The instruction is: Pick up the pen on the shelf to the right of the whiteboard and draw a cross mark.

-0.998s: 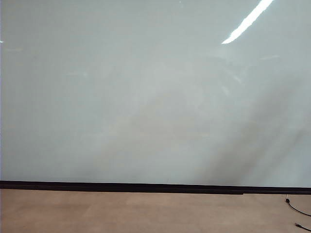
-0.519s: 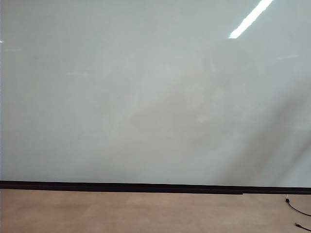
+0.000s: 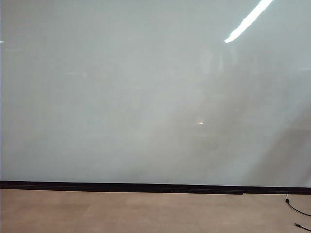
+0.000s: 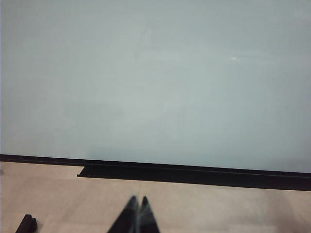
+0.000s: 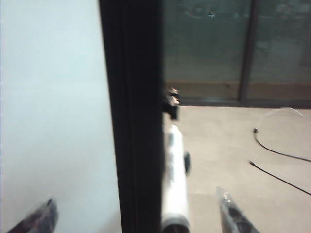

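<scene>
The whiteboard (image 3: 146, 97) fills the exterior view, with a thin black strip as its lower edge; neither gripper and no cross mark shows there. In the right wrist view the pen (image 5: 175, 174), a slim white marker, lies along the black shelf strip (image 5: 136, 121) at the whiteboard's (image 5: 53, 97) edge. My right gripper (image 5: 136, 199) is open, one finger over the board and the other over the floor, with the pen between them and untouched. My left gripper (image 4: 138, 200) is shut and empty above the tan floor, facing the whiteboard (image 4: 155, 73).
Black cables (image 5: 277, 150) lie on the tan floor beyond the pen and show at the exterior view's lower right (image 3: 296, 208). A small black clip (image 5: 171, 104) sits past the pen's far end. A black ledge (image 4: 112, 171) runs under the board. Dark glass panels (image 5: 218, 43) stand behind.
In the exterior view only the dim shadow and reflection on the board's right side have shifted. No arm has entered that view.
</scene>
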